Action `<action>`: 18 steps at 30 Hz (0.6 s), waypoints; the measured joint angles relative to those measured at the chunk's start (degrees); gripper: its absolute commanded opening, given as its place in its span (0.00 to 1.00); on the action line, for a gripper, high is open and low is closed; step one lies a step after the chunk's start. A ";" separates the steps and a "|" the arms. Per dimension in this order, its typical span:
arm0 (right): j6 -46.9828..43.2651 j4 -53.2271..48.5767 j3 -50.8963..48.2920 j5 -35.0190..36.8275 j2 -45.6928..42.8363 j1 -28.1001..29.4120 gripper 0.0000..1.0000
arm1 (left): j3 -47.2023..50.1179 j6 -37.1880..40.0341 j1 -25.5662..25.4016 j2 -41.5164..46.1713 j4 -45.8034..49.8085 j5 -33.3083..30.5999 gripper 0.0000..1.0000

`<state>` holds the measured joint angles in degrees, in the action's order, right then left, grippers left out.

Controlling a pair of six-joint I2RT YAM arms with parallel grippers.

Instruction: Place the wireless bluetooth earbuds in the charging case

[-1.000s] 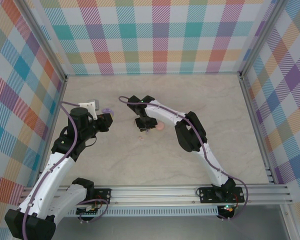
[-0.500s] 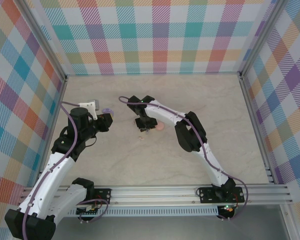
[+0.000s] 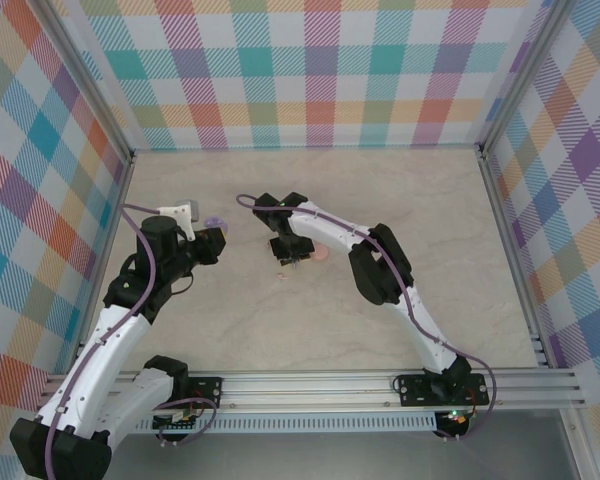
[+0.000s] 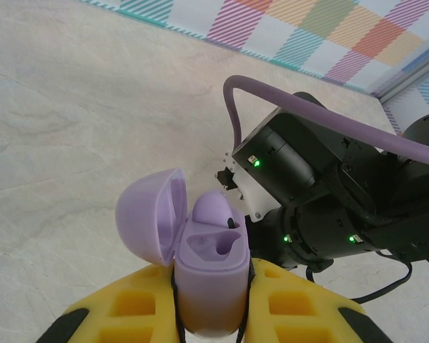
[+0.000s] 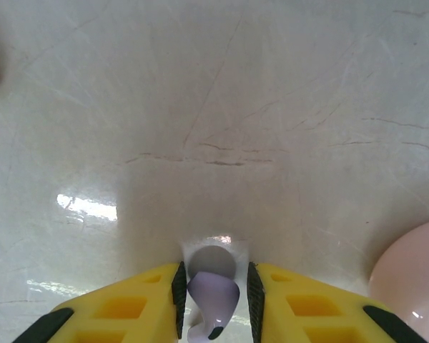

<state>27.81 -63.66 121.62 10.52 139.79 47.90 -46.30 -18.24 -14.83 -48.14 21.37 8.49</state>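
Observation:
My left gripper (image 4: 211, 304) is shut on a lilac charging case (image 4: 209, 275), held upright with its lid (image 4: 144, 214) swung open to the left. One purple earbud (image 4: 214, 211) sits in the far socket, and the near socket (image 4: 220, 246) is empty. In the top view this gripper (image 3: 208, 238) hovers left of centre. My right gripper (image 5: 213, 309) is part open around a second purple earbud (image 5: 214, 291), just above the table with its shadow beneath. From above, the right gripper (image 3: 291, 260) points down at mid-table, a short way right of the case (image 3: 214, 221).
A pale pink rounded object (image 5: 415, 268) lies close to the right of my right fingers, seen from above as a pink disc (image 3: 321, 252). A tiny pink piece (image 3: 280, 275) lies just in front of the right gripper. Checkered walls (image 3: 320, 70) enclose the marble table (image 3: 430, 200).
The right gripper has shifted slightly to the left with the earbud between its pads. The left arm and the case have stayed where they were.

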 measured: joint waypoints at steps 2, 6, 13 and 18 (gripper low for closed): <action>0.07 0.02 0.00 0.00 0.00 0.00 0.31 | 0.02 0.00 0.00 0.07 -0.39 0.00 0.00; 0.09 0.17 -0.02 -0.07 0.00 0.02 0.28 | 0.02 0.00 0.00 0.44 -0.50 0.00 0.00; 0.50 1.07 -0.72 -0.02 -0.24 0.15 0.23 | 0.04 0.00 0.02 0.55 -0.50 0.02 0.00; 0.94 4.33 -5.25 -0.09 -2.97 0.02 0.19 | 0.04 0.02 0.02 0.55 -0.50 0.72 0.00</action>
<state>28.75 -59.33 116.38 10.44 136.81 47.92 -46.26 -18.22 -14.81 -47.59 20.86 9.21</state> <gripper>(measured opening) 0.196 0.194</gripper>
